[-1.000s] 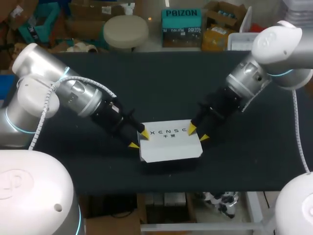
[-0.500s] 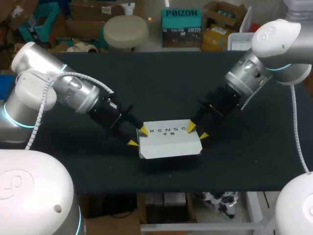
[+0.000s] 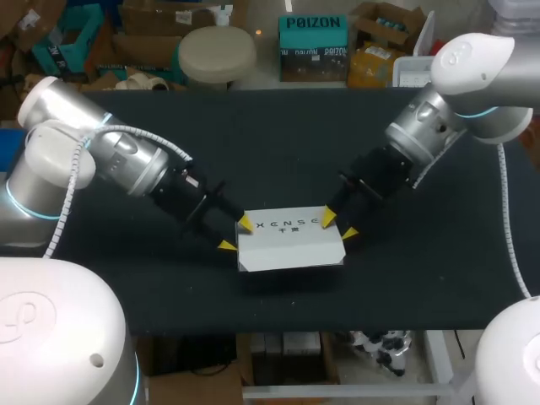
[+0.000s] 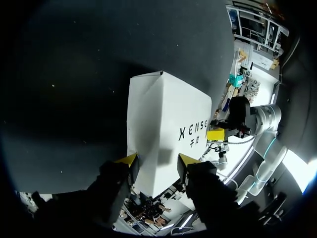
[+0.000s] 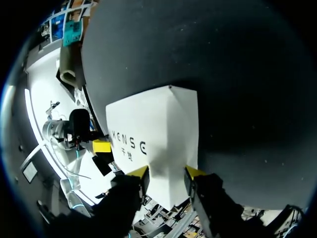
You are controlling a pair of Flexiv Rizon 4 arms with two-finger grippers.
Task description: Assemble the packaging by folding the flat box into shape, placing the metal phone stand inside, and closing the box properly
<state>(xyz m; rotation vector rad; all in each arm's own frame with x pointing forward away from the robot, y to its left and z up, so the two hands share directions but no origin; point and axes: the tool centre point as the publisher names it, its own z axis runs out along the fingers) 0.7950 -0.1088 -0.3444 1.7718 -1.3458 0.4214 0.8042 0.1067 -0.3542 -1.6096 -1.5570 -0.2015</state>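
A white closed box (image 3: pixel 291 245) with dark print on its lid is held up over the black table (image 3: pixel 278 135), slightly in front of the middle. My left gripper (image 3: pixel 235 234) holds the box's left end, one yellow tip over the back left corner, the other beside the end. My right gripper (image 3: pixel 338 224) holds the right end in the same way. In the left wrist view the box (image 4: pixel 166 124) runs in between the left gripper's (image 4: pixel 159 159) fingers. The right wrist view shows the box (image 5: pixel 158 134) between the right gripper's (image 5: pixel 167 171) fingers. No phone stand is visible.
The table's front edge (image 3: pixel 278 331) runs a short way in front of the box. Dark bare tabletop lies behind the box and to both sides.
The box and both grippers have shifted slightly left and away from the front edge. The box's front now looks flatter and shorter.
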